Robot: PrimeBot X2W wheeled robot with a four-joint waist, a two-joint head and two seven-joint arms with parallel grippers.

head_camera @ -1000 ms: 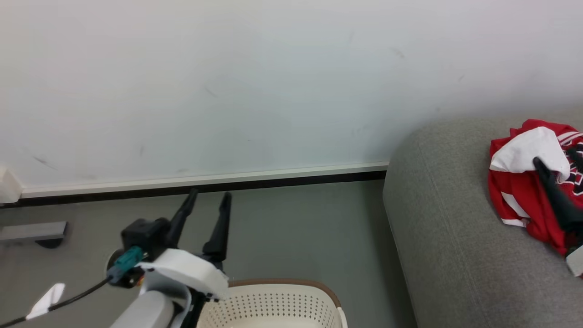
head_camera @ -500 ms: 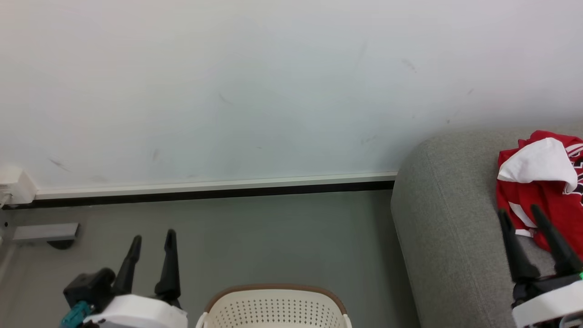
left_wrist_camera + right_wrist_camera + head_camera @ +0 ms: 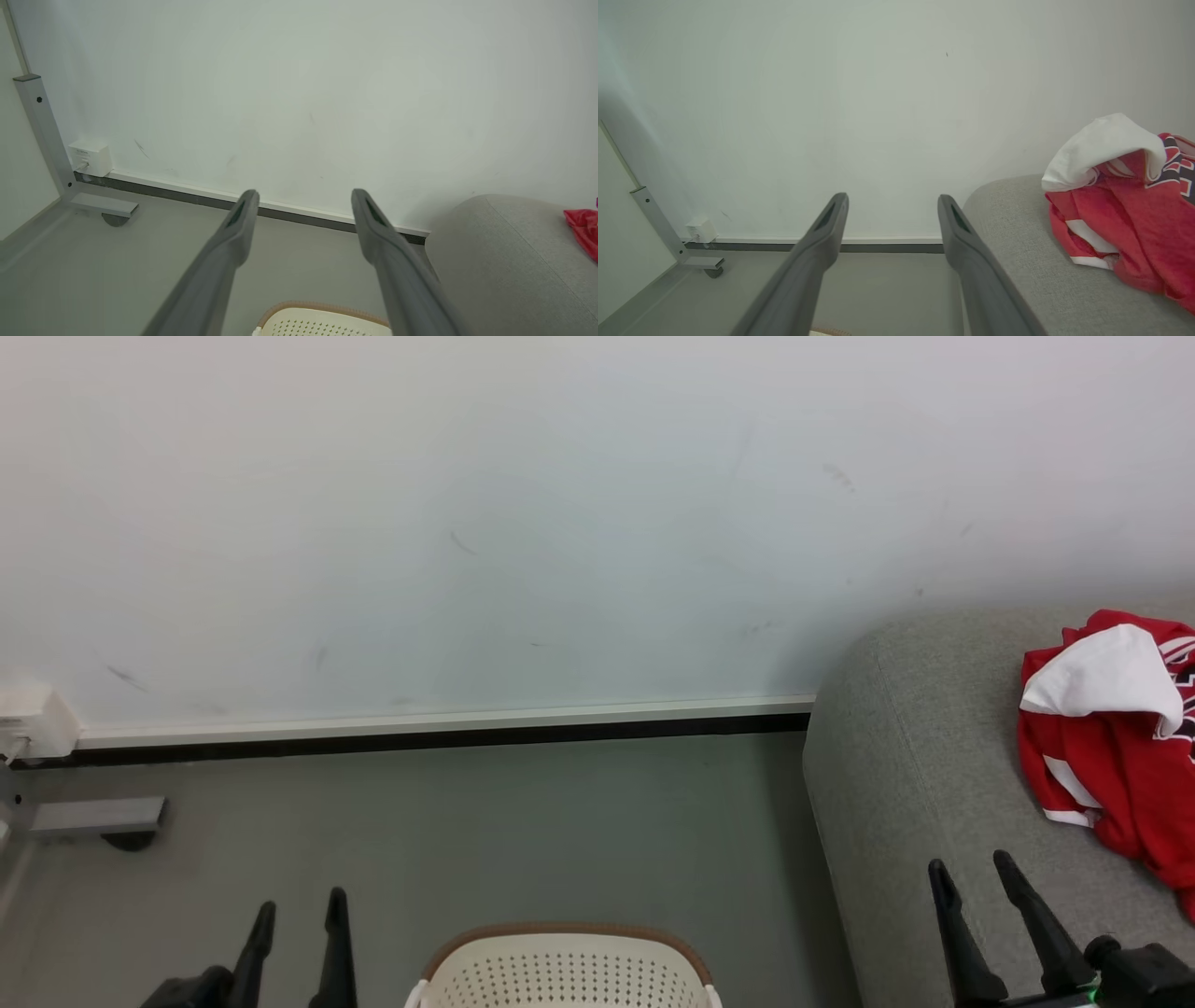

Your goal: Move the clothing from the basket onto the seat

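Left tool (image 3: 301,902): near left, fingers spread, nothing between them. It hangs over bare floor (image 3: 560,821), just left of the basket. The left wrist view agrees: the gap is clear, with wall, floor and part of the basket behind it.

Basket (image 3: 560,938): near centre, on the floor, between the two tools. Just the far rim and a strip of perforated wall are in frame. The inside is cut off at the bottom edge, so I can't tell if any fabric is left in there.

Seat (image 3: 896,784): right side, just beside the basket.

Right tool (image 3: 971,861): fingers spread, empty, over the near-left part of the seat. It is apart from the fabric, not touching it.

Clothing (image 3: 1111,756): red and white heap lying on the seat cushion at far right, partly cut by the frame edge. It is crumpled, with a white panel folded over the top. Neither tool is on it.

Status, my read:
- At least one load is on the seat, so that part is done.
- Both tools are free, in a neutral pose.
- Open item is the basket contents. If it's empty, the task is complete. If not, another pick from the basket is due.
- The heap sits well in from the seat's left edge, so slide-off looks unlikely.
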